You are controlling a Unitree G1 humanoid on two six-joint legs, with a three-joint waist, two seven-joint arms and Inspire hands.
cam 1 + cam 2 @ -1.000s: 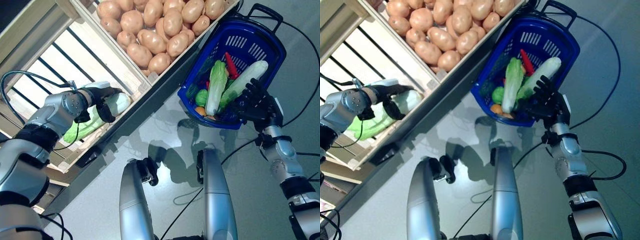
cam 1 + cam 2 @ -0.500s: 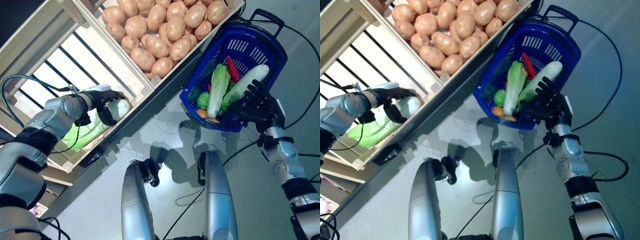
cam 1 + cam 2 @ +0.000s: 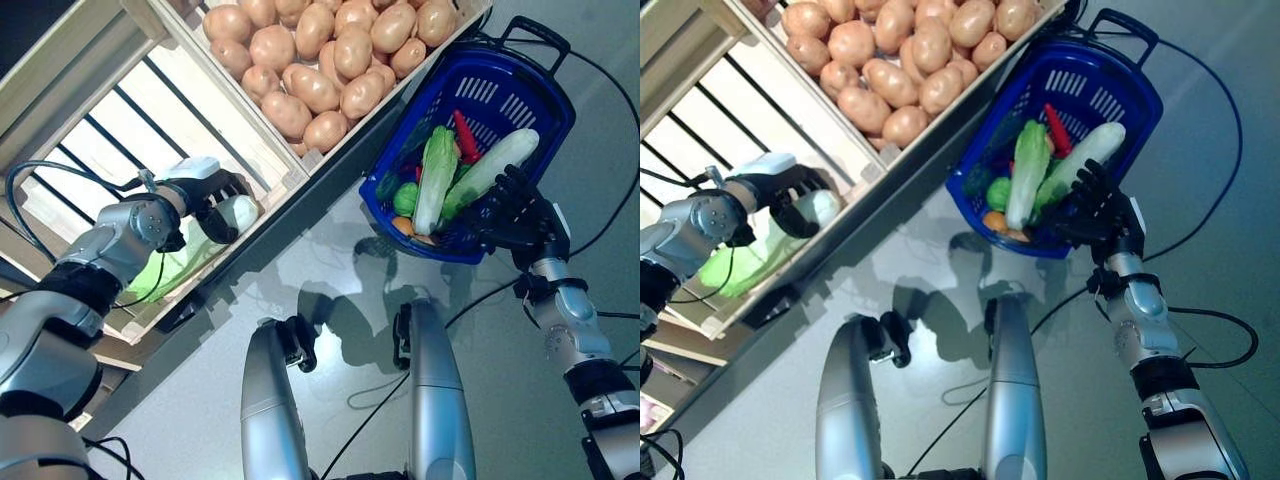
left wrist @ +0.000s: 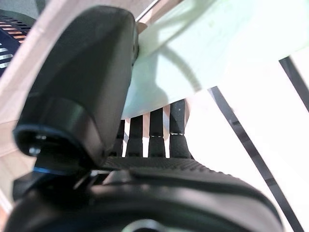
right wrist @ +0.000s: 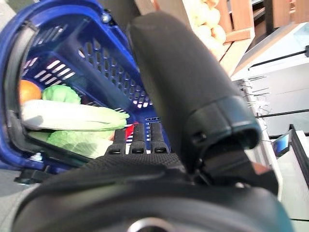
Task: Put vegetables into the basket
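Pale-green cabbage (image 3: 232, 214) in the wooden crate (image 3: 262, 150) now sits inside my left hand (image 3: 207, 195), fingers curled round it — a half-second back they only hovered — so lifting comes next, toward the blue basket (image 3: 535, 75) where my right hand (image 3: 520, 212) waits open.

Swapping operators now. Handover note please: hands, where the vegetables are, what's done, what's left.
Left hand: curled around the pale end of a green-and-white cabbage lying in the slatted wooden crate; not lifted out yet.
Right hand: open and empty, over the near rim of the blue plastic basket, which hangs tilted beside the crates.
Done: the basket already holds a leafy cabbage, a long pale-green vegetable, a red pepper and some smaller round pieces.
Left: lift the cabbage and carry it across to the basket. The brown potatoes sit in the neighbouring crate.
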